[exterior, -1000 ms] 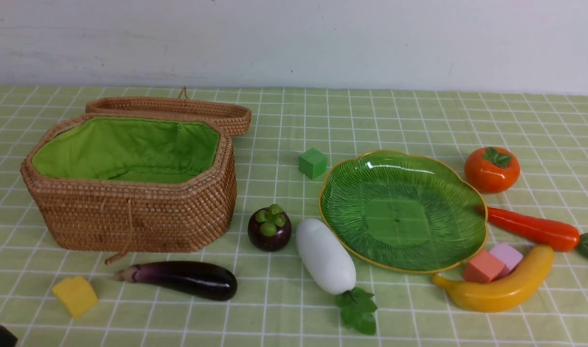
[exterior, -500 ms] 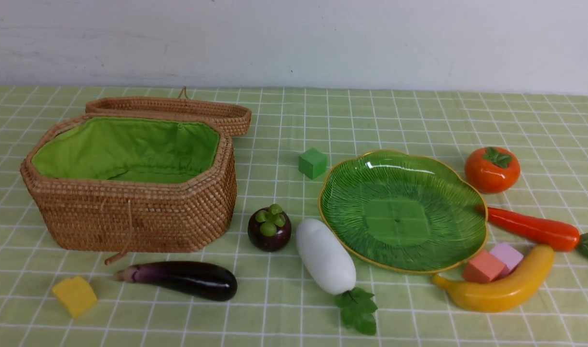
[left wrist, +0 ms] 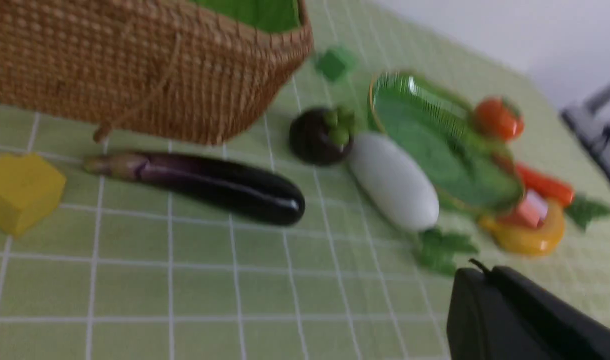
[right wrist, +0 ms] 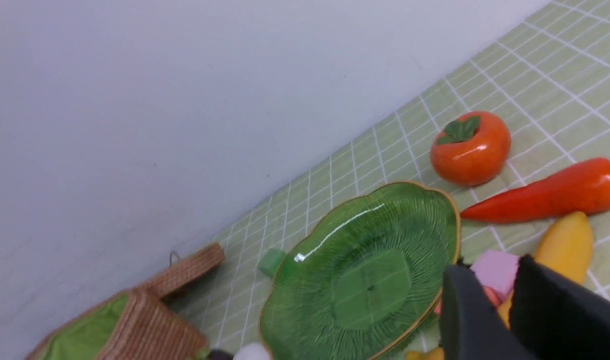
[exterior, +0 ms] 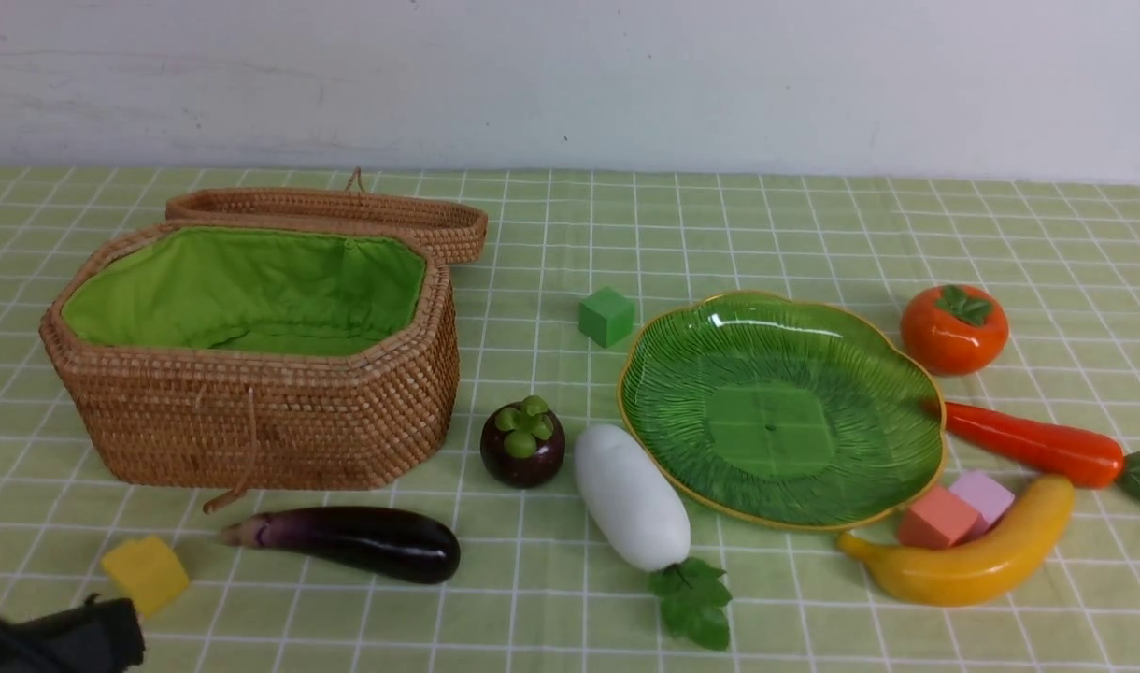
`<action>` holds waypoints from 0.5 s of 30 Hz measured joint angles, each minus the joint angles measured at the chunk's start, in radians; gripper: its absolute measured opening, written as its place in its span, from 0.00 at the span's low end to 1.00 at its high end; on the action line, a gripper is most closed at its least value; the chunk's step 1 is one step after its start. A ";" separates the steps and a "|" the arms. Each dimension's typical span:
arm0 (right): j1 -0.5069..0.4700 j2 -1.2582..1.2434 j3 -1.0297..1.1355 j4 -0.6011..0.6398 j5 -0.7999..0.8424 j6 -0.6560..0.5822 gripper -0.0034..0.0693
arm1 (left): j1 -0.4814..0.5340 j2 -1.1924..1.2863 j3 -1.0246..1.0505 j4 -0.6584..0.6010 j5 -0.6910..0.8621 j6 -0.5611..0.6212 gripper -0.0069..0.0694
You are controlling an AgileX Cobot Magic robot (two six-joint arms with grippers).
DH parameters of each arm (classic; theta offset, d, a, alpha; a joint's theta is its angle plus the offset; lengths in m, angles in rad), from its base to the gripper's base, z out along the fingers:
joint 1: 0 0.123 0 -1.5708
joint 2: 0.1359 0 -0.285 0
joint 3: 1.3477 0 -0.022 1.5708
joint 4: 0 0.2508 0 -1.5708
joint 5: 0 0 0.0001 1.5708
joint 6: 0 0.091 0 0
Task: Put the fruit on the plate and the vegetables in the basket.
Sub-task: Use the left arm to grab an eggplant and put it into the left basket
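Looking across the checked cloth (exterior: 813, 215), we are seeing all 3 fruits and all 3 vegetables lying outside their places. The basket (exterior: 252, 421) is standing at the left with its lid (exterior: 346, 210) thrown back behind it and its green lining bare. The plate (exterior: 682, 374) is sitting right of centre, carrying nothing. The eggplant (exterior: 364, 542) is lying just in front of the basket, with a yellow cube (exterior: 145, 572) near its stem end. Between basket and plate the mangosteen (exterior: 522, 444) is standing upright. The radish (exterior: 631, 495) is lying just beside it, close to the plate's near-left rim, leaves pointing toward us. A green cube (exterior: 606, 316) is resting behind the plate's left edge. The persimmon (exterior: 953, 329) is sitting off the plate's far-right side, and the carrot (exterior: 1033, 441) is lying to the right with its tip at the rim. The banana (exterior: 976, 561) is curving along the near-right rim, cradling 2 cubes: 1 salmon cube (exterior: 934, 517) and 1 pink cube (exterior: 981, 494). Our left gripper (left wrist: 477, 280) is hovering well above the cloth at the near-left corner, jaws pressed together on nothing. Our right gripper (right wrist: 490, 270) is showing only in its wrist view, over the pink cube and banana, fingers a narrow gap apart and holding nothing.
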 joint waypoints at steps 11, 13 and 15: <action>0.261 0.327 -0.607 0.090 0.673 -0.359 0.09 | -0.136 0.283 -0.291 0.072 0.205 0.151 0.07; 0.281 0.361 -0.664 0.106 0.736 -0.396 0.09 | -0.180 0.317 -0.332 0.104 0.264 0.160 0.07; 0.301 0.419 -0.754 0.150 0.841 -0.461 0.09 | -0.259 0.370 -0.391 0.149 0.324 0.169 0.07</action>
